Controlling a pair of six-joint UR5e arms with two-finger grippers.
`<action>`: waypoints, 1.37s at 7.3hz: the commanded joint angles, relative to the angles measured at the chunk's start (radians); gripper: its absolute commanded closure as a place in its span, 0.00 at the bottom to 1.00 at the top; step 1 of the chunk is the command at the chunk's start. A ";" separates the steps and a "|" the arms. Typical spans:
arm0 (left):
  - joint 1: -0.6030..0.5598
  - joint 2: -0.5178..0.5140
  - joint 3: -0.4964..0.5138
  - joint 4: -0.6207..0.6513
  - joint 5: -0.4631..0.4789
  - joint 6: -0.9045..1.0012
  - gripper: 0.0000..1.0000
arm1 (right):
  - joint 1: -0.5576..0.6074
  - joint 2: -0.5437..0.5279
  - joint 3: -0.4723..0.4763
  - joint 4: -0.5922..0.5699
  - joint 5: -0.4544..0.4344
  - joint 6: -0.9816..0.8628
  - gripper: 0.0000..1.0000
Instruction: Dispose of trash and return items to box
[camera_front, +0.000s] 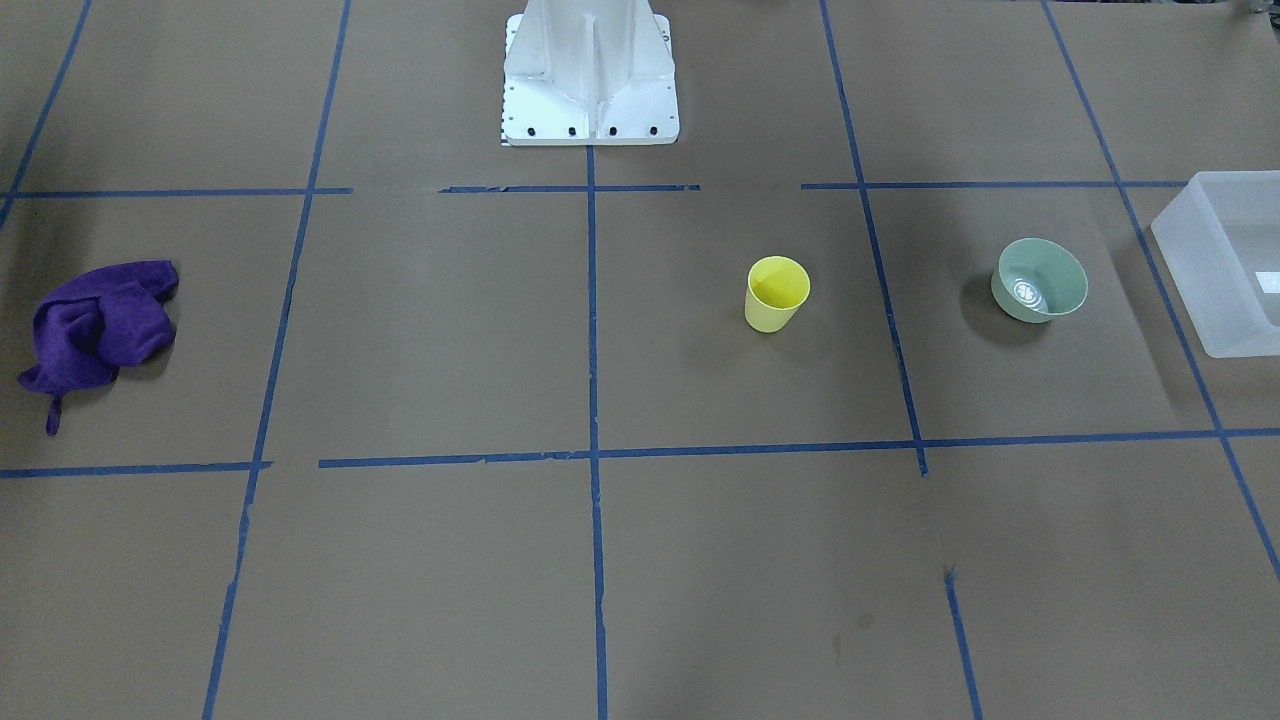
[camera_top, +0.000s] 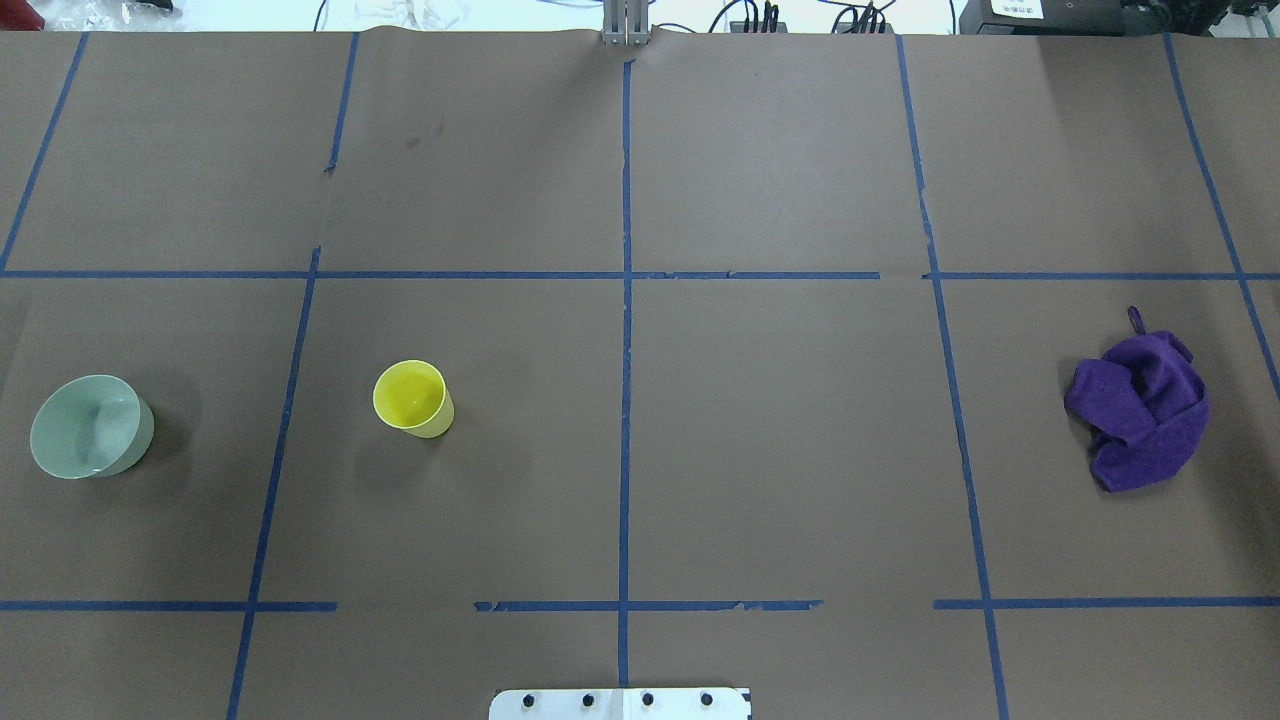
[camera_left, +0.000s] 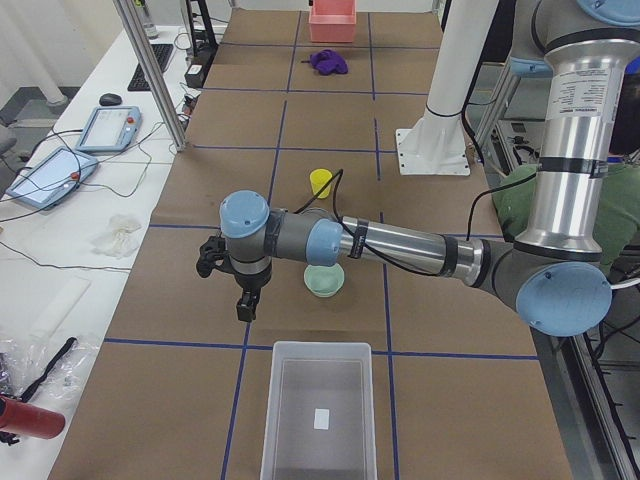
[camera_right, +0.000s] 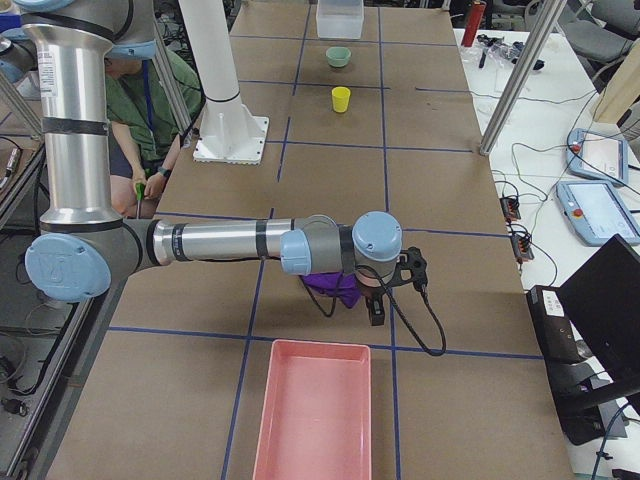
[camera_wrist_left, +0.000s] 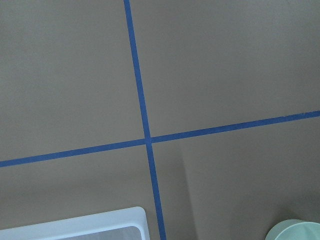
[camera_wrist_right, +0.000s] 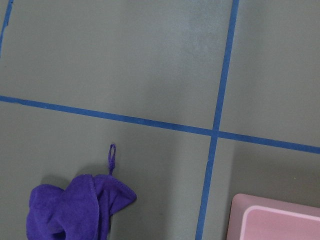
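Bare brown table lies on every side of the yellow cup (camera_front: 777, 293), leaving its rim open from above and from each flank. To the cup's left, as the robot has it, stands the green bowl (camera_front: 1040, 280), well apart, with the frosted box (camera_front: 1210, 250) near it on the far side. The white pedestal (camera_front: 590, 75) rises behind the cup toward the robot, the purple cloth (camera_front: 100, 325) lies far to the cup's right, and the left arm (camera_left: 400, 245) stretches above the table on the cup's bowl side.

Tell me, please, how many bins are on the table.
2. The frosted white bin sits at the end of the table on the robot's left; the pink bin at the opposite end.
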 joint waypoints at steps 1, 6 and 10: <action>-0.001 0.000 -0.016 -0.005 -0.002 0.002 0.00 | 0.000 0.007 0.000 0.000 -0.001 0.002 0.00; 0.260 -0.042 -0.371 -0.073 0.012 -0.568 0.00 | 0.000 0.015 0.012 0.000 -0.001 0.000 0.00; 0.705 -0.040 -0.410 -0.342 0.333 -1.185 0.00 | -0.003 0.030 0.015 0.000 0.002 0.006 0.00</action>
